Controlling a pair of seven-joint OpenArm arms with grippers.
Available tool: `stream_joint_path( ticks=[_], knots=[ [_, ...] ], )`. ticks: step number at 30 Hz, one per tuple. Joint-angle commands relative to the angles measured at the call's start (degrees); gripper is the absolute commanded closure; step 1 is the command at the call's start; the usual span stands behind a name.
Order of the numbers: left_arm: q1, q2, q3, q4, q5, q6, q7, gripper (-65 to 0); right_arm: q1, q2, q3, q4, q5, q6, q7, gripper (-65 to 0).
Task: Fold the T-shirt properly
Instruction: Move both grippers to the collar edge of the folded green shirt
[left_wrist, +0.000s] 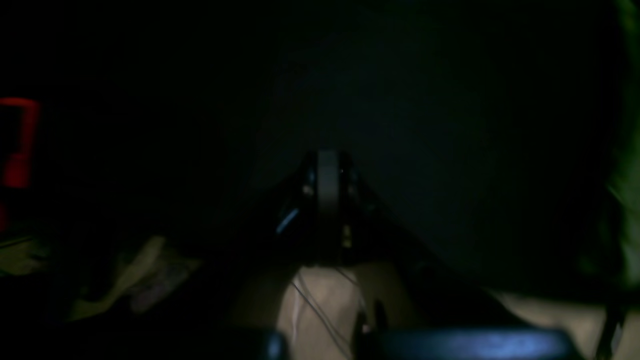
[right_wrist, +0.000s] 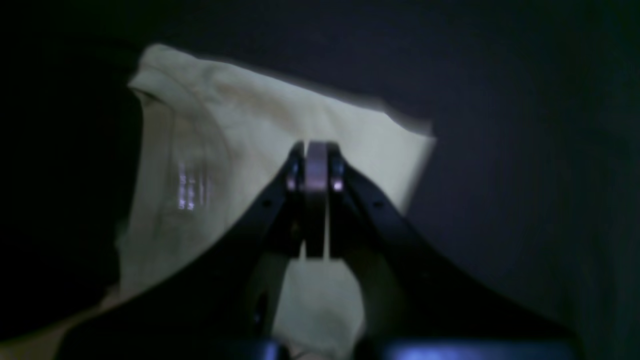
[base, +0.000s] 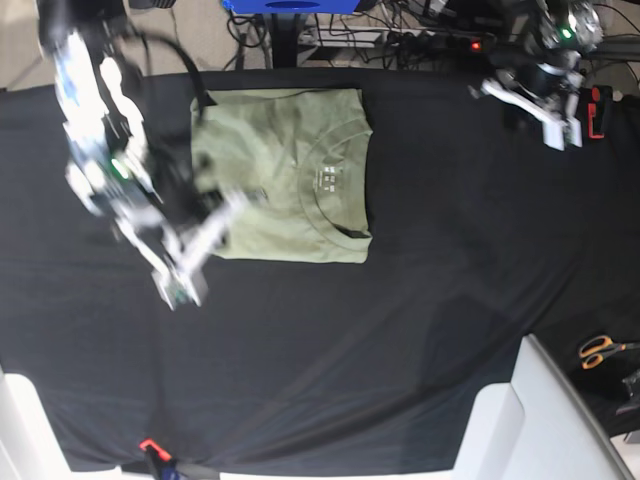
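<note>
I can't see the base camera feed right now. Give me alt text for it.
A pale green T-shirt, folded into a rectangle with the collar showing, lies on a large black cloth. The right gripper, shut, sits at the shirt's left edge; the left gripper, also shut, is away at the upper right.

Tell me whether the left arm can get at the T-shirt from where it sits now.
Probably not without a long move: the left gripper sits shut at the far corner of the black cloth, well apart from the T-shirt. Nothing lies between them, though.
</note>
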Motion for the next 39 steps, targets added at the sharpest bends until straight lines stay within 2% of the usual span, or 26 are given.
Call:
stream_joint_path(
  ticks=[1,4,6,8,11,15,20,25,31,33,36,39],
  knots=[
    [0.8,-0.5,1.7,1.2,-0.5,-0.2,-0.8,0.0,-1.9,0.6,2.3,3.0,-0.1,0.1,1.5,0.0],
    [1.9,-0.6,6.7,-0.2,0.1,-0.2,-0.9,0.0,-9.5,0.8,7.2,4.5,-0.1,0.1,5.6,0.0],
    [2.8,-0.8,8.4,-3.7,0.1,-0.2,-1.1,0.0,-13.6,0.8,8.3,3.8,-0.2,0.3,8.8,0.0],
    [2.6,-1.0,7.9,-8.3,0.2,-0.1,-1.2,0.0,-16.0,0.8,8.4,2.6,-0.2,0.3,12.4,0.0],
    [1.4,-1.0,4.9,-12.4,3.7,-0.1,-1.3,0.0,-15.9,0.8,6.9,-1.3,-0.3,0.0,14.7,0.0],
    [0.7,-1.0,2.5,-10.7,7.5,-0.1,-1.1,0.0,-14.5,0.5,6.8,-7.8,-0.3,-0.1,17.0,0.0],
    [1.1,-0.5,5.4,-4.0,7.3,-0.2,-0.8,0.0,-15.9,1.2,6.7,-6.6,-0.3,-0.1,17.5,0.0],
    [-0.4,-0.3,11.7,-3.8,7.2,-0.2,-0.9,0.0,-18.1,1.7,6.4,-3.9,-0.3,0.0,17.5,0.0],
    [-1.9,2.9,18.3,0.5,7.2,-0.2,-0.8,0.0,-17.9,1.8,7.1,-6.7,-0.3,0.0,17.5,0.0],
    [-1.7,3.1,21.4,2.1,7.2,-0.2,-0.8,-11.5,-17.9,2.7,7.1,-7.1,-0.3,0.0,17.5,0.0],
    [-1.9,2.8,27.3,3.0,7.2,-0.2,-1.0,-34.9,-18.0,2.9,7.1,-7.2,-0.3,0.0,17.5,0.0],
    [-2.0,2.8,30.8,2.9,7.2,-0.2,-1.1,-52.0,-18.1,3.0,7.1,-7.2,-0.3,0.0,17.5,0.0]
  ],
)
